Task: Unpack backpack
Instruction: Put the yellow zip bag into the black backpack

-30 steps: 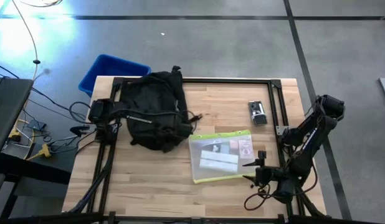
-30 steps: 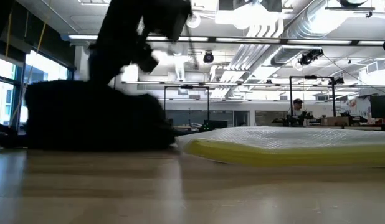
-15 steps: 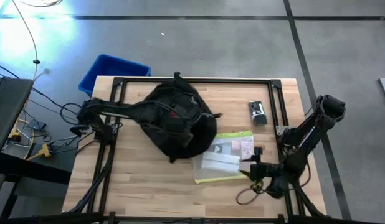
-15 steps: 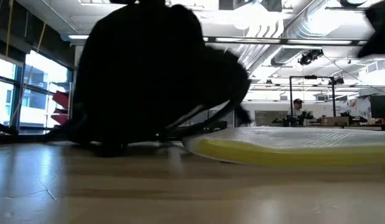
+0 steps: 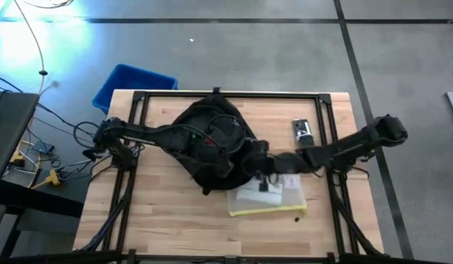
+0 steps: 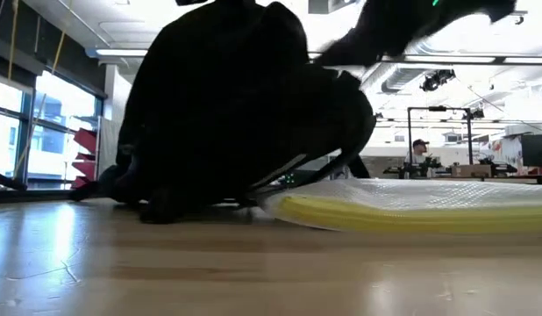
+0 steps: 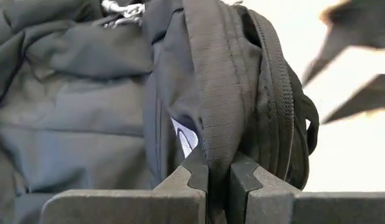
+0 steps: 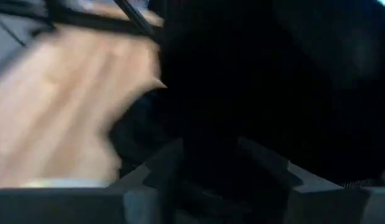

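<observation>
Left gripper point(image 7: 218, 180) is clenched on a fold of the backpack point(image 5: 212, 143), holding the black bag bunched up at the middle of the wooden surface point(image 5: 175, 209); its lower edge overlaps the clear pouch point(image 5: 274, 196) with the yellow edge. Right gripper point(image 5: 257, 163) reaches in against the backpack's side, fingers parted around dark fabric; whether it grips I cannot tell. A blue bin point(image 5: 127, 82) sits off the far left corner.

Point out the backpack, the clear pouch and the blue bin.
backpack point(image 5: 212, 139), high view, middle of its black body.
pouch point(image 5: 274, 202), high view, clear face near its yellow edge.
bin point(image 5: 127, 81), high view, its blue floor.
</observation>
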You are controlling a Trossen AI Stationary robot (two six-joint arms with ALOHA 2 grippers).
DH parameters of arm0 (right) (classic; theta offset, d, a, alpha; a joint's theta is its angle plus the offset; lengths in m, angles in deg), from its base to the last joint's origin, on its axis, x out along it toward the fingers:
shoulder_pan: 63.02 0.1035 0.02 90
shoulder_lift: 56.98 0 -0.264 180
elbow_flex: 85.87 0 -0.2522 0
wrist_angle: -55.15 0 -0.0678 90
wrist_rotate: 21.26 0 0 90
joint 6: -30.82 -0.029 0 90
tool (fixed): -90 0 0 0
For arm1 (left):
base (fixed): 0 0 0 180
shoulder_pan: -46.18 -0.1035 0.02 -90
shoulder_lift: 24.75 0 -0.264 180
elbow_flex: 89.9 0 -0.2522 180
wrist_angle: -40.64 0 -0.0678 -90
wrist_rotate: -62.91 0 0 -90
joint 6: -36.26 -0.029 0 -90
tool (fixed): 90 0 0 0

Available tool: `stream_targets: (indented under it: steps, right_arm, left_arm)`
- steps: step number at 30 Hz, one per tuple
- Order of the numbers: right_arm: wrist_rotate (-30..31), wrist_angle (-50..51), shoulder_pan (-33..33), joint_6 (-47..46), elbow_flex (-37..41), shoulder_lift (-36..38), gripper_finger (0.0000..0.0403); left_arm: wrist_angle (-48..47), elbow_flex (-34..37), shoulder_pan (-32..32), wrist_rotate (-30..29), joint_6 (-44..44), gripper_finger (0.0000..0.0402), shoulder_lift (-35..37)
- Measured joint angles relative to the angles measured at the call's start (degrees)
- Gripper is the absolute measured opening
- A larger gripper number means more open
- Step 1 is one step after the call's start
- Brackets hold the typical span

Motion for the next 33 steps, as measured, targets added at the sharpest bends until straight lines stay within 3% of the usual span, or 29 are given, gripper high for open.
stream_targets:
  steps: [4,8,15,19,23,30,33]
  right_arm:
    - [-2.4,1.4,-5.2,-1.7,0.0,-6.6,0.0123]
    - [-5.4,2.3,-8.0,-1.7,-0.1,-12.2,0.0118]
    - [-9.8,3.6,-10.9,-1.5,-0.3,-17.5,0.0116]
    - [-10.0,3.9,-11.6,-1.1,-0.2,-17.9,0.0116]
    - [-9.7,5.3,-10.4,0.5,0.3,-12.5,0.0116]
    - [-7.2,7.6,-2.3,3.1,0.2,6.2,0.0116]
    - [-11.1,11.2,2.5,3.3,0.1,13.1,0.0116]
  left_arm:
    - [3.2,-0.1,2.0,-1.1,-2.6,0.0,0.3]
    - [-2.4,-2.6,4.6,-6.3,-2.4,0.0,0.3]
    - [-20.6,-9.2,9.7,-15.0,9.0,0.0001,0.9]
    - [-21.6,-9.5,12.8,-18.4,12.9,0.0001,2.0]
    - [-21.5,-9.6,14.1,-20.2,15.1,0.0001,2.4]
    - [-21.5,-9.6,13.6,-24.0,15.6,0.0001,-0.6]
    - [-21.5,-9.6,12.9,-24.4,15.5,0.0001,-1.8]
